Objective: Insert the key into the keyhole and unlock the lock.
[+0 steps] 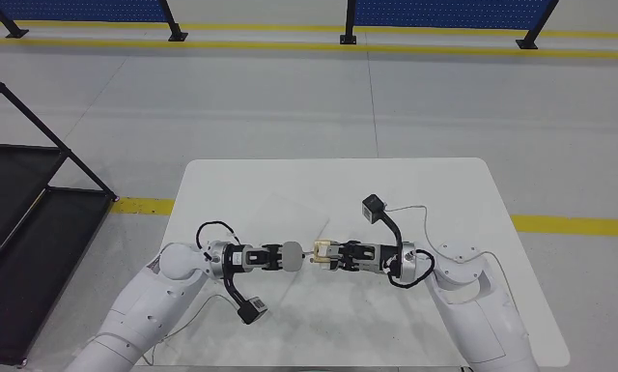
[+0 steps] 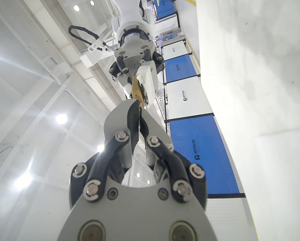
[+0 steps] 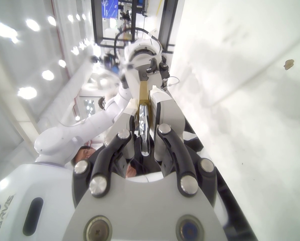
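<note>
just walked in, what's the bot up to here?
Both arms meet above the white table. The right tool is shut on a brass padlock, with the shackle pointing back toward its own wrist. The left tool is shut on the key, which is lined up end-on with the padlock's bottom face. Its tip is at the lock, but I can't tell whether it's in the keyhole.

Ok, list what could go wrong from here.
1. The key is pinched thinly in the left tool; it may twist or slip when pushed against the lock.
2. The lock is held in mid-air by the right tool, above the table; a skewed push could pry it loose and drop it.
</note>
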Tool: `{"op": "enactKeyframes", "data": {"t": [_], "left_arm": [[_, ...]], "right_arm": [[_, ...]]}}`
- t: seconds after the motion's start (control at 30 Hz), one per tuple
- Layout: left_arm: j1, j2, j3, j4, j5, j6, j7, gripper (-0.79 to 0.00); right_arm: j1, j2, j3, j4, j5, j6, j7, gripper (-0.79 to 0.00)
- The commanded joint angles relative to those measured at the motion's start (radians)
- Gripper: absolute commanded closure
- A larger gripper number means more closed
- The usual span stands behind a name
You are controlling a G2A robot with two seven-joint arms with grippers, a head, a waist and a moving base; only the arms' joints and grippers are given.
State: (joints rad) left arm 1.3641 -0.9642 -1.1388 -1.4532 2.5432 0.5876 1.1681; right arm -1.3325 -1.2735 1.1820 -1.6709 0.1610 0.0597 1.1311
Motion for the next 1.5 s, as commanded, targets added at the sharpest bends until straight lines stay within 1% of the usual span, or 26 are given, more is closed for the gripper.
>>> {"op": "enactKeyframes", "data": {"t": [0.0, 1.47], "left_arm": [[-0.001, 0.0, 0.002, 0.0, 0.0, -0.001, 0.001, 0.0], [-0.021, 0.002, 0.029, 0.01, -0.001, -0.006, 0.019, 0.0]], "right_arm": [[0.001, 0.002, -0.003, -0.001, 0.001, 0.001, 0.0, 0.0], [0.034, 0.047, -0.056, 0.005, 0.036, 0.005, -0.015, 0.0]]}}
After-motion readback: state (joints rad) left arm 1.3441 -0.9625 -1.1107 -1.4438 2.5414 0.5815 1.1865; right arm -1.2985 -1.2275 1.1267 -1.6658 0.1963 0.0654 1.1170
